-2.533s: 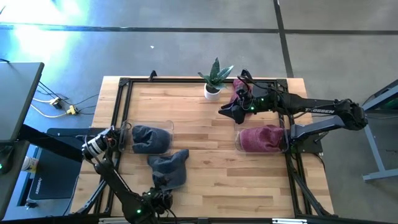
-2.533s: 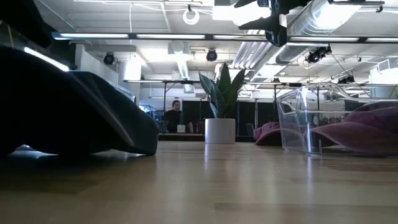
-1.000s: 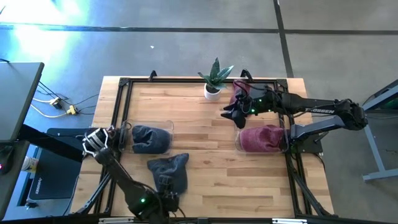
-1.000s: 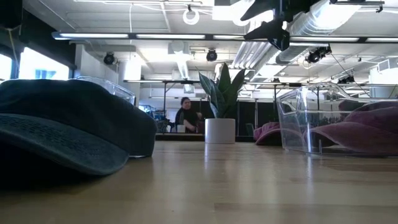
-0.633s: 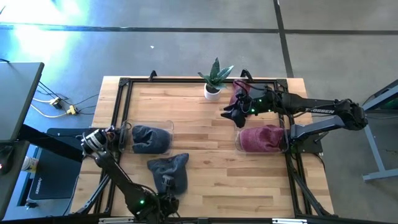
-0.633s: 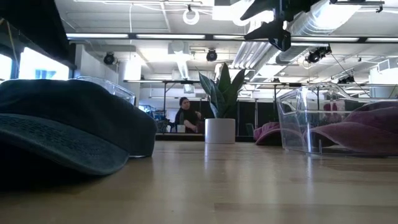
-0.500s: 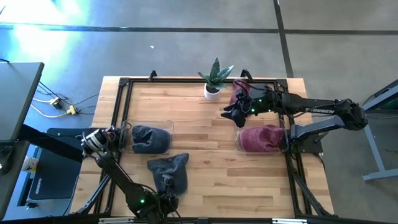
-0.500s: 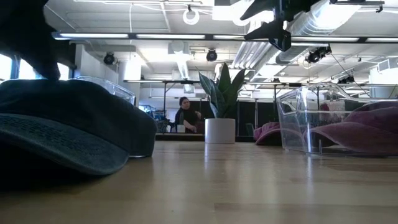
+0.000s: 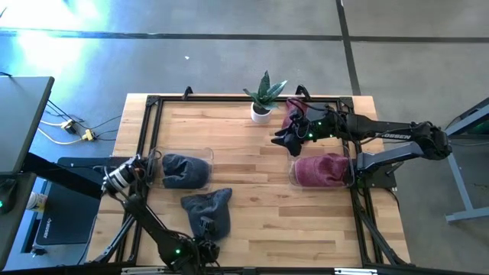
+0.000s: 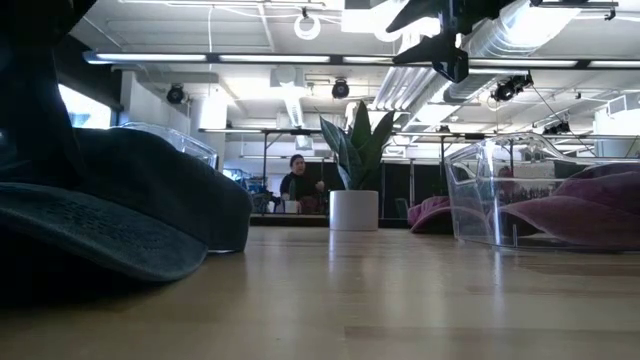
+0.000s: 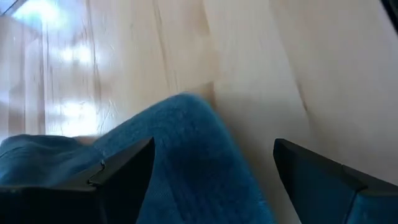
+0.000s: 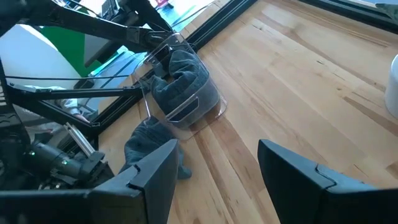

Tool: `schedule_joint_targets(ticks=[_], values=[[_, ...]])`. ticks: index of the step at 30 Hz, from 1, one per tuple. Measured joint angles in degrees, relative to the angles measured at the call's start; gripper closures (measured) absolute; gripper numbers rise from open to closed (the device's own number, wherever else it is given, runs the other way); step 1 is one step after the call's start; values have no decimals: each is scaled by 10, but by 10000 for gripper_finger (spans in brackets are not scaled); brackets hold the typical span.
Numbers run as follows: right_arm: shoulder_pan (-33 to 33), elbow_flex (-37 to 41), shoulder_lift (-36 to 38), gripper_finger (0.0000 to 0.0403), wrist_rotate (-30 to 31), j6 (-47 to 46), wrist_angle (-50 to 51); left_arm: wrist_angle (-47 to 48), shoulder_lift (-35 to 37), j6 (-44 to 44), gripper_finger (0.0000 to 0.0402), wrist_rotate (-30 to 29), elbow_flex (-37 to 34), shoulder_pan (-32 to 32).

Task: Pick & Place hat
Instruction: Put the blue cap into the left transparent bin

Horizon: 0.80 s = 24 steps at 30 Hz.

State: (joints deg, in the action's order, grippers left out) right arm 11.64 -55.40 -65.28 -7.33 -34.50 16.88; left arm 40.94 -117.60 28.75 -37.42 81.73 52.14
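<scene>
Left gripper (image 9: 205, 226) sits low at the near edge of the table (image 9: 244, 221), right on the loose blue hat (image 9: 208, 212). In the left wrist view its jaws stand wide apart with the blue fabric between them and spilling forward; nothing pinched yet, as far as I can tell. Just beyond the jaws, toward the left rail, a clear bin (image 9: 183, 169) already holds another blue hat (image 9: 186, 170).

Mid table, far edge: potted plant (image 9: 263, 97), well clear of both jaws.

Right gripper (image 9: 284, 138) hangs above the table, jaws part open and holding nothing in the right wrist view. A maroon hat (image 9: 293, 114) lies behind it near the far rail; beside it the right-side clear bin (image 9: 324, 171) holds a maroon hat (image 9: 322, 169).

A person (image 10: 296, 187) shows far back in the low view.

Risks, my guess: left jaws may close on a single fold of cloth, so the hat droops and slips out on the lift, or drags against the bin wall and tips it. The floppy brim could snag a finger on release.
</scene>
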Motion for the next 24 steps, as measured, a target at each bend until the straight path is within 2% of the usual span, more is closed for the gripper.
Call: schedule_joint_targets(ticks=[5, 8, 12, 17, 24], values=[[0, 0, 0, 187, 1, 0, 0, 67, -2, 3, 79, -43, 18, 0], [0, 0, 0, 187, 1, 0, 0, 135, -2, 36, 79, -70, 45, 0], [0, 0, 0, 187, 2, 3, 0, 201, -2, 96, 102, -65, 70, 0], [0, 0, 0, 187, 13, 8, 0, 279, -2, 165, 192, -22, 95, 0], [0, 0, 0, 187, 14, 15, 0, 391, -2, 256, 377, 35, 160, 0]])
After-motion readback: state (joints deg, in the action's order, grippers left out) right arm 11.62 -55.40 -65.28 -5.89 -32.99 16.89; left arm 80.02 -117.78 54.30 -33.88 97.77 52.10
